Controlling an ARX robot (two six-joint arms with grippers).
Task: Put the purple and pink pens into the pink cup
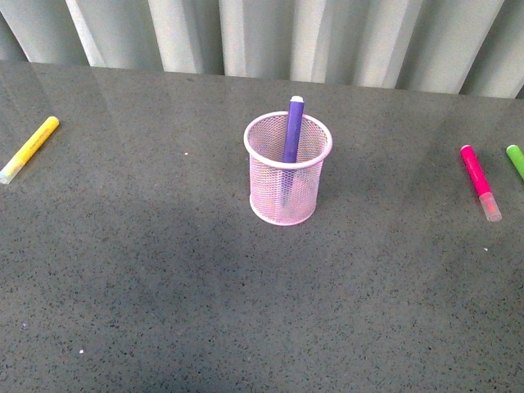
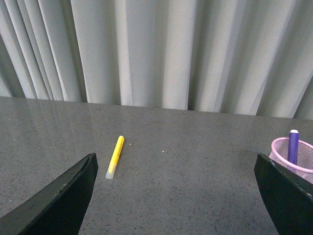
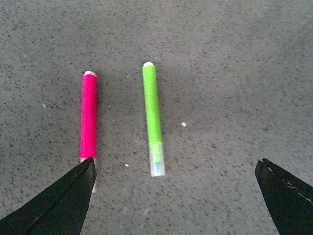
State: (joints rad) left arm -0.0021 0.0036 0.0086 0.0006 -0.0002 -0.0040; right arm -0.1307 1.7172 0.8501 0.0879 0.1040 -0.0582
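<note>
Dark purple marker (image 1: 292,131) leans inside pale pink wire-mesh cup (image 1: 274,192), at centre. Bright magenta-pink marker (image 1: 475,172) lies flat, right side, beside green marker (image 3: 153,112). Right gripper (image 3: 176,160) points down over these 2, jaws wide, empty. Left gripper (image 2: 175,156) near-level, jaws wide, empty.

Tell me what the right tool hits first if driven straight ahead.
Probably the green marker, lying between the open fingers of the right tool; the pink pen sits by one finger. Depth unclear, could be bare table.
</note>
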